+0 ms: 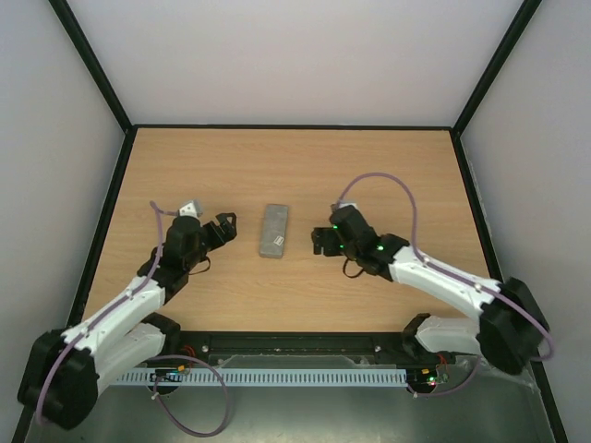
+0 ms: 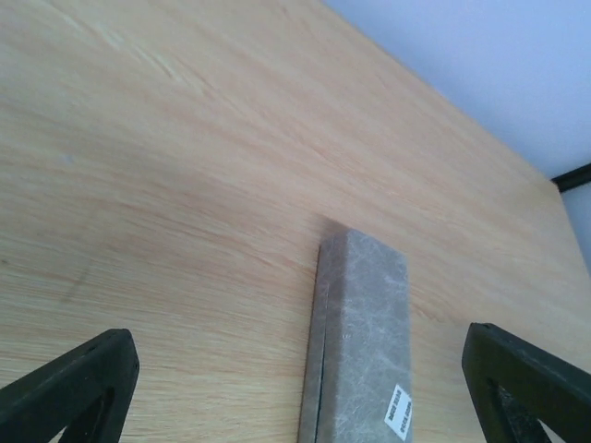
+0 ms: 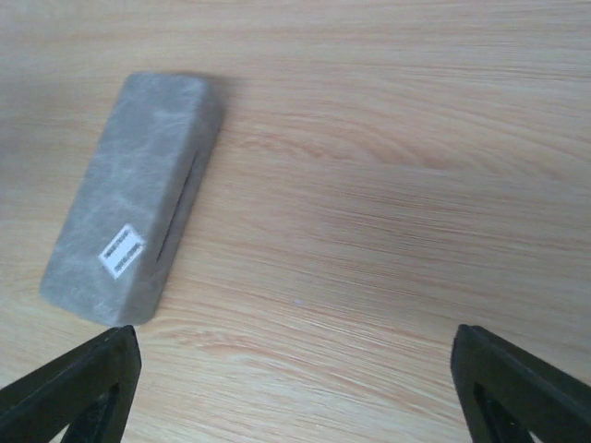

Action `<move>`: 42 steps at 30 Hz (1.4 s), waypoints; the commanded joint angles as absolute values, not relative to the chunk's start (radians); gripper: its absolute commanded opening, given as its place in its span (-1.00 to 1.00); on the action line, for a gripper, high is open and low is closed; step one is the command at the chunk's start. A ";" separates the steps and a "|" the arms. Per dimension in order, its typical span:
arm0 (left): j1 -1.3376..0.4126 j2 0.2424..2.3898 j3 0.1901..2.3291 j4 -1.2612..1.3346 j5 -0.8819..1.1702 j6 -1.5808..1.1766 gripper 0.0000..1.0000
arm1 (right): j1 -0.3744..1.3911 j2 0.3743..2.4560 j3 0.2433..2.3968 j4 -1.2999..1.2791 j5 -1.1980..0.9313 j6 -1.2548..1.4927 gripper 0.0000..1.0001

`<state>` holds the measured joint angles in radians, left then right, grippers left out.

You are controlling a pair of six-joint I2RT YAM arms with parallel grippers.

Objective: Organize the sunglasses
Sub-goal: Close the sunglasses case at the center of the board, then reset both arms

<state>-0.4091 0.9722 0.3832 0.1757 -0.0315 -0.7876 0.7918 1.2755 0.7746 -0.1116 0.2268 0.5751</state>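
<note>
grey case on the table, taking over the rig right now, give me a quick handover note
Left gripper: jaws wide open, empty, just left of the grey case.
Right gripper: jaws wide open, empty, just right of the case.
Case: lies closed on the table between the two arms, touched by neither.
Sunglasses: not visible in any view; whether they are inside the shut case cannot be told.
Done: case is shut and released.
Left: probably only confirming the sunglasses are inside and pulling the arms back.
</note>
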 commanded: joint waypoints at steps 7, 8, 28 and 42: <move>-0.399 0.687 0.400 -0.151 -0.229 -0.712 0.99 | 0.740 0.872 0.545 -0.136 0.458 0.559 0.97; -0.399 0.685 0.394 -0.145 -0.242 -0.715 0.99 | 0.728 0.848 0.520 -0.119 0.495 0.567 0.97; -0.399 0.854 0.485 -0.069 -0.302 -0.704 0.99 | 0.627 0.948 0.534 -0.049 0.396 0.543 0.97; -0.378 1.024 0.449 0.190 -0.655 -0.448 0.99 | 0.583 1.047 0.495 0.237 0.555 0.450 0.97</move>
